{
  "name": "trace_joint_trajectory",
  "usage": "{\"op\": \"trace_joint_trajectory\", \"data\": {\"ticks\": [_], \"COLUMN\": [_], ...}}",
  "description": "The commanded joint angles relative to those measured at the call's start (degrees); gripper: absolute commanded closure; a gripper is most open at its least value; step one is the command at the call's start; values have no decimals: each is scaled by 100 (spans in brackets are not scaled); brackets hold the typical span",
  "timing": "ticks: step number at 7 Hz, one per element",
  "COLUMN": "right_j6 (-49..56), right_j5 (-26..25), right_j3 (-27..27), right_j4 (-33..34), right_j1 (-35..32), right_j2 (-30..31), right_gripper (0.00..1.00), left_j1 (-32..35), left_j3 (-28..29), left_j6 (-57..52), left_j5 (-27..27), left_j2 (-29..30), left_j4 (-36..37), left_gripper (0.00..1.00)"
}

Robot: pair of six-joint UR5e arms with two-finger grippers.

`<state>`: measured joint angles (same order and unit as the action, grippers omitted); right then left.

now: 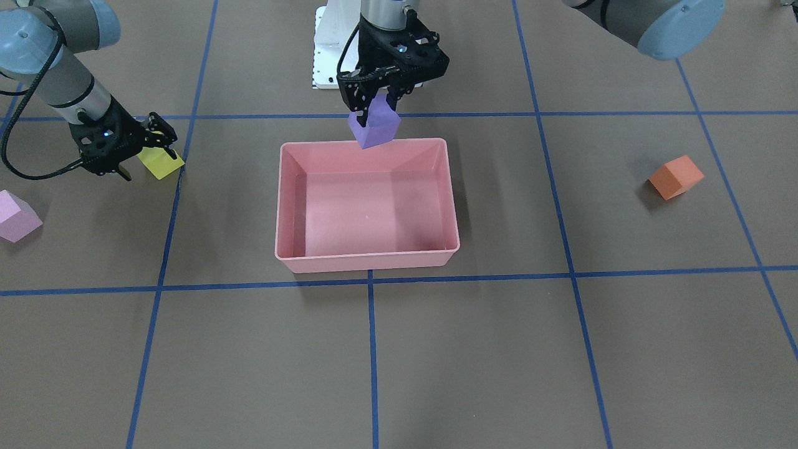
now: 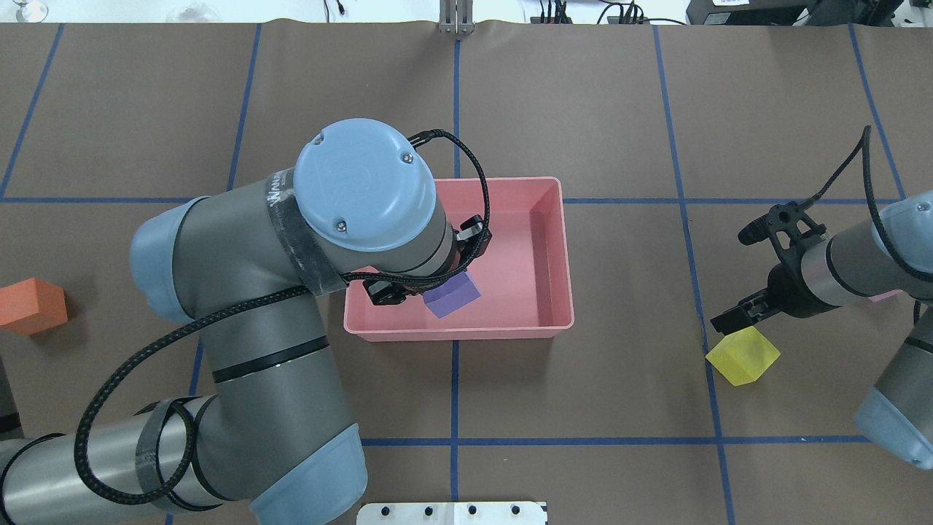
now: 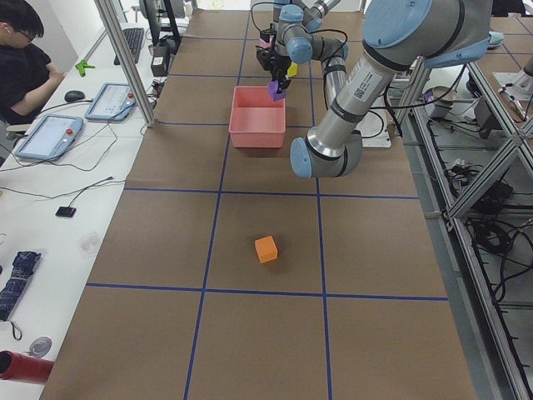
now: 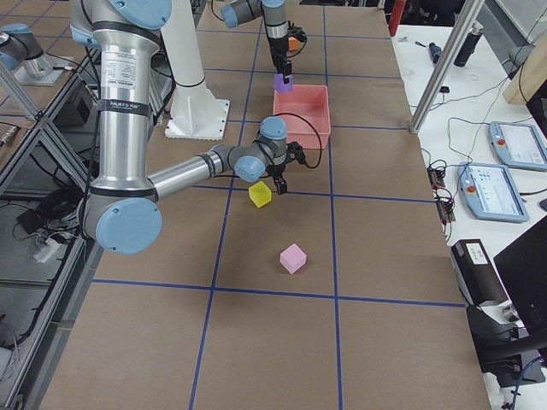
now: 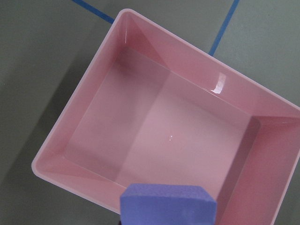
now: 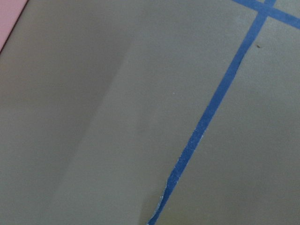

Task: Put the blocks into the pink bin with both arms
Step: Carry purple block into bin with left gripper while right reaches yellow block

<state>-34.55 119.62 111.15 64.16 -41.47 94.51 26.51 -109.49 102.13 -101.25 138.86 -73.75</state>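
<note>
Over the pink bin (image 1: 368, 262) near its robot-side wall, the left pincer (image 1: 376, 111) clasps the purple cube (image 1: 374, 131).

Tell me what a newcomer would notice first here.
The left gripper holds the purple cube in the air over the robot-side edge of the pink bin, which has no cube in it. The right gripper hangs low beside the yellow cube, which sits on the table. The orange cube and the light pink cube lie far out at opposite ends.
</note>
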Motion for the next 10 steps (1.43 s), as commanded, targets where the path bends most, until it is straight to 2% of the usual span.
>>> {"op": "trace_joint_trajectory", "data": {"ticks": [1,8,9,10], "right_j6": [-16,-25,-51,-52], "right_j5": [0,17,35,18], "right_j3": [-23,-41,-41,-15], "right_j4": [18,53,62,45], "right_j1": [165,412,412,403], "right_j2": [58,296,287,287], "right_gripper": [0,0,4,52], "left_j1": [-5,-146,-146,-146], "left_j3": [42,129,208,305], "left_j6": [9,9,0,-52], "left_j5": [0,0,0,9], "left_j2": [1,-8,-17,-17], "left_j4": [-43,-165,-322,-402], "left_gripper": [100,100,100,50]}}
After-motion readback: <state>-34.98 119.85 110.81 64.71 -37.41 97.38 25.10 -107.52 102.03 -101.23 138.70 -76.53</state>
